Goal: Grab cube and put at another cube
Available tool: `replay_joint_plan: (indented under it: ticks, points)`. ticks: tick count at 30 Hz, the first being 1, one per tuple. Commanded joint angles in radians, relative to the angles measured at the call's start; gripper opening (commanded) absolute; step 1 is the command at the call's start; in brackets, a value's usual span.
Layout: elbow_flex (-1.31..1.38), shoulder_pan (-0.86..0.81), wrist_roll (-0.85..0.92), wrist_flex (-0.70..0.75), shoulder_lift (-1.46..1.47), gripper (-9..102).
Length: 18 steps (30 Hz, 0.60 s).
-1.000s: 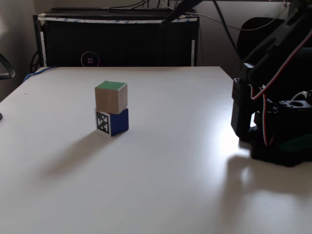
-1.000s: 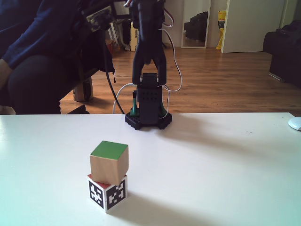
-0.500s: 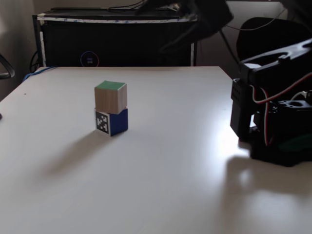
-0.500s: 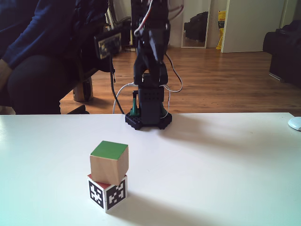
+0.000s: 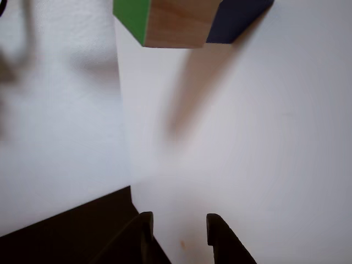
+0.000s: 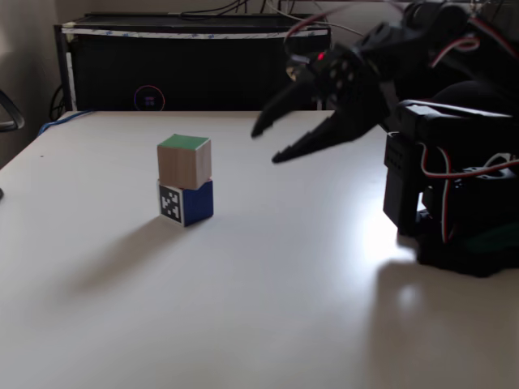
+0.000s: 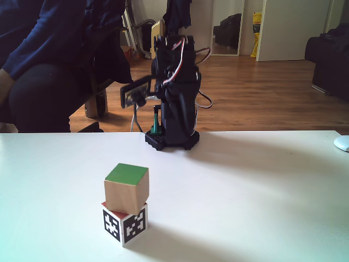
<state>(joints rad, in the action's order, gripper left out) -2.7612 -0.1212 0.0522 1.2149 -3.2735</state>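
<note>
The cube [image 6: 185,160], wooden with a green top, rests slightly askew on top of another cube [image 6: 188,203], which shows a navy side and a black-and-white marker face. In a fixed view from the front, the cube [image 7: 126,188] sits on another cube [image 7: 125,225], with a sliver of red showing under it. My gripper [image 6: 266,146] hangs open in the air to the right of the stack, apart from it and holding nothing. In the other view the open gripper [image 5: 179,221] points at the cube [image 5: 165,22] and the navy cube [image 5: 236,16] far ahead.
The arm's base [image 6: 466,231] stands at the table's right side. A black cabinet [image 6: 195,69] lines the far edge. A seated person [image 7: 43,60] is behind the table, left of the arm [image 7: 174,93]. A white object [image 7: 342,143] lies at the right edge.
The arm has swung down from its raised pose, bringing the open gripper into view toward the stack. The two cubes have not moved.
</note>
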Motion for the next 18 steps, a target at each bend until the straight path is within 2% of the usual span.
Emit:
replay_joint_plan:
  ticks: [1,9,18]
  points:
    - [-0.054,-0.034,-0.008,-0.028,-0.015,11]
    - [-0.265,-0.075,0.018,-0.156,-0.015,0]
    - [-0.232,-0.087,-0.021,-0.034,-0.015,0]
